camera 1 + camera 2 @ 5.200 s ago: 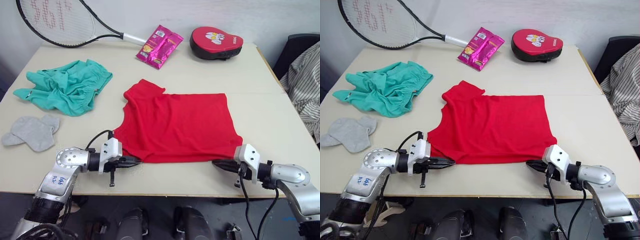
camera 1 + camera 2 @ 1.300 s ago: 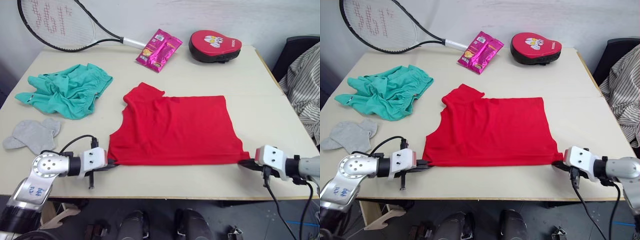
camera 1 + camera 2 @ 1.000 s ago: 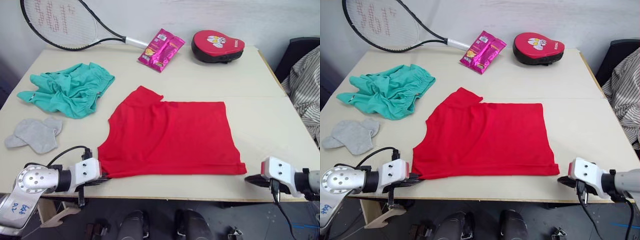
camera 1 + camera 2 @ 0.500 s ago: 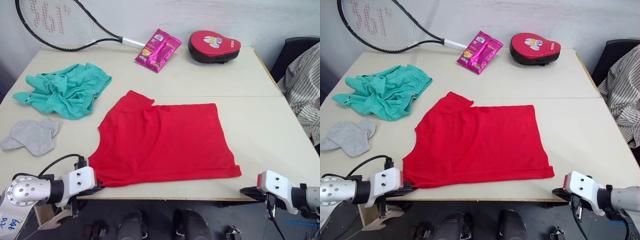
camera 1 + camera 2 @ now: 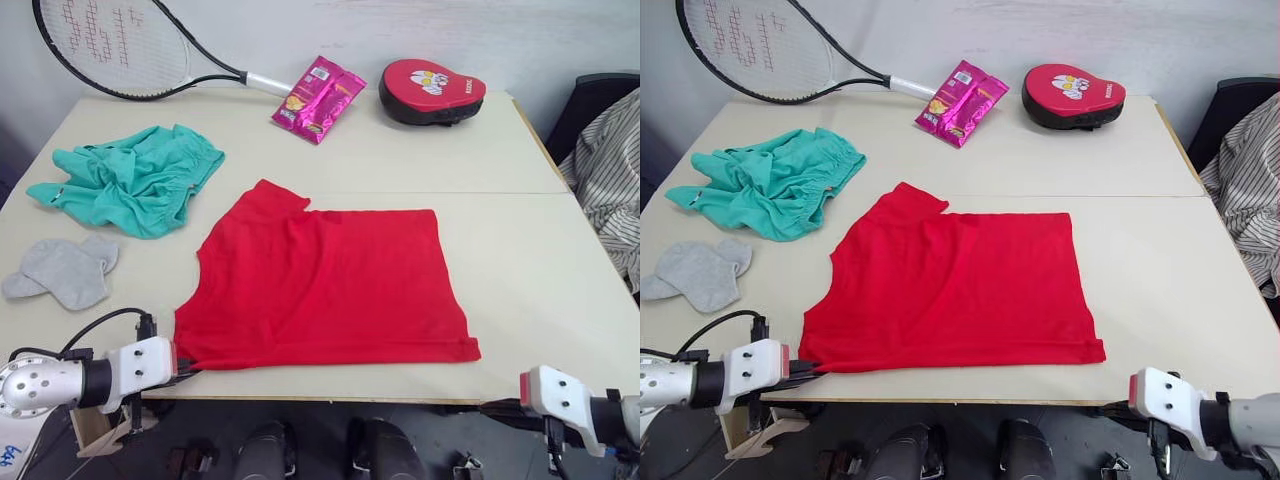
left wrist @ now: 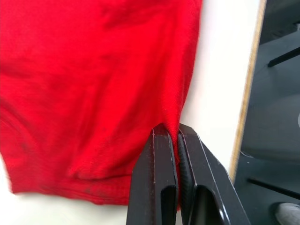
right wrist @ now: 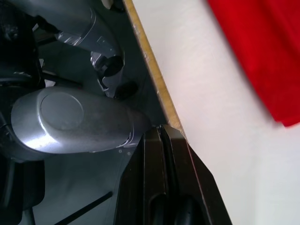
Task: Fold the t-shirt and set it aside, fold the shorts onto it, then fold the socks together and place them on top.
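— Red cloth takes the middle of the frame: the t-shirt (image 5: 325, 286) lies flat on the pale table (image 5: 520, 250), one sleeve toward the upper left, one long side along the table's near edge.

— And the end effectors?

— The left end effector (image 6: 176, 140) sits at the lower left, at the table's near edge. In the left wrist view its two black fingers (image 6: 159, 178) are pressed together with a pinch of the t-shirt's corner between them. The right end effector (image 7: 161, 133) is at the lower right, just off the table's edge and apart from the t-shirt's corner; its fingers are together with nothing between them.

— Where are the other clothes?

— The shorts (image 5: 130, 178) lie crumpled at the left of the frame, above the socks (image 5: 65, 270), which rest flat near the left edge, overlapping each other.

— Anything else on the table?

— Along the top: a racket (image 5: 120, 50) at the upper left, a pink packet (image 5: 318, 96) beside its handle, and a red pad (image 5: 432, 90) to the right. Striped cloth (image 5: 610, 190) hangs at the right edge, off the table.
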{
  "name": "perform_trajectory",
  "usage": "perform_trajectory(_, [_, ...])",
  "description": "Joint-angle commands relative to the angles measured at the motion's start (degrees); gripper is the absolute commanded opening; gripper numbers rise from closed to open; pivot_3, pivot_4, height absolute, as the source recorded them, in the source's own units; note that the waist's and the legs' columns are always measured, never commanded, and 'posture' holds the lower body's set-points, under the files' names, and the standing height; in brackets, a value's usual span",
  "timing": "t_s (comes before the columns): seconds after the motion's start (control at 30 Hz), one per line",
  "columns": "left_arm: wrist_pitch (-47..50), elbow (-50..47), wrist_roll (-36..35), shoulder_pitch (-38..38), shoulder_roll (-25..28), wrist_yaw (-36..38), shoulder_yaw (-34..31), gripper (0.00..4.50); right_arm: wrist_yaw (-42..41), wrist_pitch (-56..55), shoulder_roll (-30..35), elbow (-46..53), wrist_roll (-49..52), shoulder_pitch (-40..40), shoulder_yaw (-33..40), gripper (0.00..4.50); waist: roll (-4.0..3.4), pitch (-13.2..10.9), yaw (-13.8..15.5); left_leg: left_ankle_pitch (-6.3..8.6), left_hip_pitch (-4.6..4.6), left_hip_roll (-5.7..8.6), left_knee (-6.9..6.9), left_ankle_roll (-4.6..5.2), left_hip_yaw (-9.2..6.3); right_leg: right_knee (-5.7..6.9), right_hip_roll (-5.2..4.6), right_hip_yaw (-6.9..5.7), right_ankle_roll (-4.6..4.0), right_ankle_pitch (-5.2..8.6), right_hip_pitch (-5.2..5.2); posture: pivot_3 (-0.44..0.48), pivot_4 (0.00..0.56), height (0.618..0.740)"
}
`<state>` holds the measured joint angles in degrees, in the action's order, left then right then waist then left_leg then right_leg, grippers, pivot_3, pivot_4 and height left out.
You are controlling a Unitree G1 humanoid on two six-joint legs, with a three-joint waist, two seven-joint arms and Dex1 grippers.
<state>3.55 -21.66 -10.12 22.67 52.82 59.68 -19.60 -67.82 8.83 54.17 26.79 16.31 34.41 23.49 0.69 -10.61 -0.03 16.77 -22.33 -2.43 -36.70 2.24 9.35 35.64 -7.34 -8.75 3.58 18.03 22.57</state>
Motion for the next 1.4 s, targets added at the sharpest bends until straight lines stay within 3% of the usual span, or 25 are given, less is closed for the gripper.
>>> perform_trajectory(0.03, [-0.65,-0.37,-1.70,1.49,-1.29,-0.26,-2.20,0.03,1.44,2.15,-1.44,2.75,3.25,-0.86,3.22,0.02,0.00,0.00,-0.06,0.00,0.00,0.00,0.00,0.00,0.00,0.00,0.00,0.00,0.00,0.00,0.00,0.000,0.150,0.740])
perform_trajectory(0.13, [-1.49,0.05,-1.53,2.15,-1.95,-0.30,-2.11,0.00,-0.31,7.37,-0.75,5.41,8.42,-0.22,4.53,0.60,-0.02,-0.01,0.01,0.00,0.00,0.00,0.00,0.00,-0.05,0.00,-0.01,0.01,-0.01,0.00,0.00,0.000,0.150,0.740])
perform_trajectory(0.23, [-1.24,-0.29,-1.45,2.14,-2.23,-0.45,-1.70,0.00,0.67,10.23,-0.42,6.65,10.23,-2.14,4.69,1.61,-0.02,-0.02,0.03,0.00,-0.01,0.00,0.02,0.00,-0.09,0.00,-0.01,-0.02,-0.04,0.03,0.00,0.000,0.150,0.740])
perform_trajectory(0.37, [-0.71,-0.03,-1.26,0.80,-2.40,-0.87,-0.87,0.00,2.41,7.94,0.31,3.75,4.76,-5.92,0.71,2.94,-0.02,-0.02,-0.01,0.00,-0.02,0.02,0.01,0.00,-0.10,-0.03,-0.02,-0.06,-0.03,0.02,-0.01,0.000,0.150,0.740])
perform_trajectory(0.63, [0.03,-0.15,-1.08,-0.81,-2.64,-1.46,0.50,0.00,4.67,-0.10,0.10,-4.99,-4.16,-13.27,-8.05,2.94,-0.03,-0.03,0.00,-0.03,-0.06,0.02,-0.04,-0.02,-0.11,0.01,0.00,-0.15,-0.02,0.02,-0.01,0.000,0.150,0.740])
perform_trajectory(0.93, [0.75,-0.49,-1.24,-1.01,-2.81,-1.65,1.51,0.00,4.41,-0.29,1.04,-9.16,-5.84,-18.81,-11.68,2.94,-0.06,-0.05,-0.03,-0.03,-0.07,0.01,-0.23,-0.01,-0.13,0.17,0.00,-0.16,-0.01,0.01,-0.03,0.000,0.150,0.740])
perform_trajectory(1.03, [0.99,-0.65,-1.28,-1.21,-2.85,-1.82,1.96,0.00,3.97,-1.32,1.58,-10.42,-6.53,-20.00,-13.03,2.34,-0.05,-0.04,-0.05,-0.03,-0.05,0.00,-0.31,0.00,-0.14,0.21,-0.01,-0.16,-0.01,0.01,-0.07,0.000,0.150,0.740])
perform_trajectory(1.27, [0.95,0.14,-1.03,-2.33,-2.74,-2.08,2.56,0.00,4.06,-2.70,1.50,-11.67,-6.92,-21.79,-14.50,0.03,-0.05,-0.04,-0.05,-0.04,-0.04,-0.01,-0.33,0.01,-0.17,0.21,-0.02,-0.15,0.00,0.00,-0.09,0.000,0.150,0.740])
perform_trajectory(1.4, [0.69,0.77,-0.83,-2.97,-2.58,-2.14,2.93,0.00,4.28,-3.07,1.60,-12.49,-7.47,-22.68,-15.03,0.03,-0.04,-0.04,-0.09,-0.04,-0.05,-0.01,-0.31,0.00,-0.17,0.21,-0.02,-0.16,0.00,0.00,-0.08,0.000,0.150,0.740])
